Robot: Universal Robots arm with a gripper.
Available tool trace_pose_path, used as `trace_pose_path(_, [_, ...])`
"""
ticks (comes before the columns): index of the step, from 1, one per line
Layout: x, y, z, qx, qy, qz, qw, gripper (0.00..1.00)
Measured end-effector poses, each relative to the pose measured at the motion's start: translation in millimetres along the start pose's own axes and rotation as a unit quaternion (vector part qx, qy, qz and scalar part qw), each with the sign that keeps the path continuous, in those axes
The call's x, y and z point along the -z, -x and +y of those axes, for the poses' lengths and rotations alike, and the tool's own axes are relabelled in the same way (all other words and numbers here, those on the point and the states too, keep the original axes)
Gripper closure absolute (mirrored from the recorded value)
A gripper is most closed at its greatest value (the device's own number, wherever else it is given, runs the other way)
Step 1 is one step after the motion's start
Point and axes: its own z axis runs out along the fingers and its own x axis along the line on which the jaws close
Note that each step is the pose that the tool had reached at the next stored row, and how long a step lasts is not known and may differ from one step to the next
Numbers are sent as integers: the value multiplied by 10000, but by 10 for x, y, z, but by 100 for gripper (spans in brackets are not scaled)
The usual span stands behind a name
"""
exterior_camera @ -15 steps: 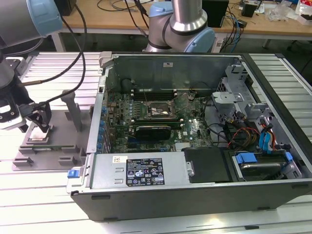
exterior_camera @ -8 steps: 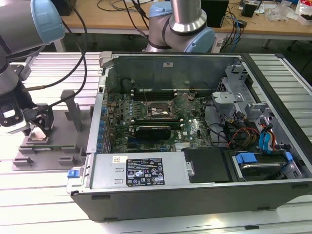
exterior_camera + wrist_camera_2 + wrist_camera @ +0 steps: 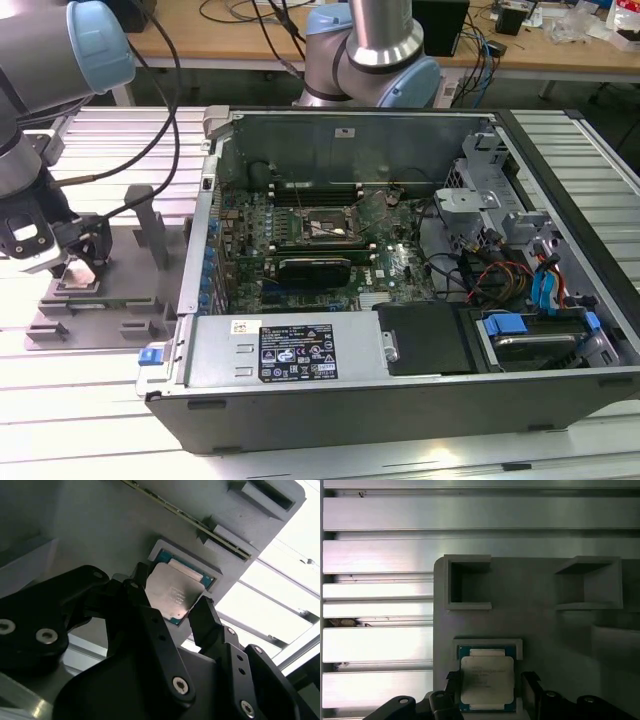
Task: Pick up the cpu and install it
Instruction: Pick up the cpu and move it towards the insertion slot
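My arm bends low over the grey tray (image 3: 545, 630), claw (image 3: 82, 262) pointing down and open, fingers (image 3: 205, 617) straddling the cpu (image 3: 486, 679) lying in its recess.

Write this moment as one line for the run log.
stage: pick-up | end effector: open, one finger on each side of the cpu | cpu: lying in recess of grey tray, not lifted

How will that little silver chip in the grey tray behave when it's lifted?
The cpu looks thin and flat with a metal top, so it is probably stiff and light. Its smooth shiny top and thin edges suggest it could slip in the gripper. Lying flat in the grey tray, it seems unlikely to roll or tip.
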Motion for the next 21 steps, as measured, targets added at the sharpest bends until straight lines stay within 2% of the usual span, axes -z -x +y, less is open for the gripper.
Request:
trace_pose_path(5, [-2, 1, 0, 1, 1, -2, 10000, 38])
trace_pose_path(6, [-2, 0, 1, 2, 1, -2, 10000, 33])
trace_pose_path(7, [-2, 1, 0, 2, 1, -2, 10000, 33])
trace_pose_path(8, [-4, 0, 1, 24, 2, -1, 10000, 26])
trace_pose_path(10, [-11, 0, 1, 207, 7, 6, 9998, 26])
trace_pose_path(12, [-20, 0, 0, 289, 8, 10, 9996, 26])
trace_pose_path(21, [-97, -2, 20, 212, 13, 7, 9998, 26])
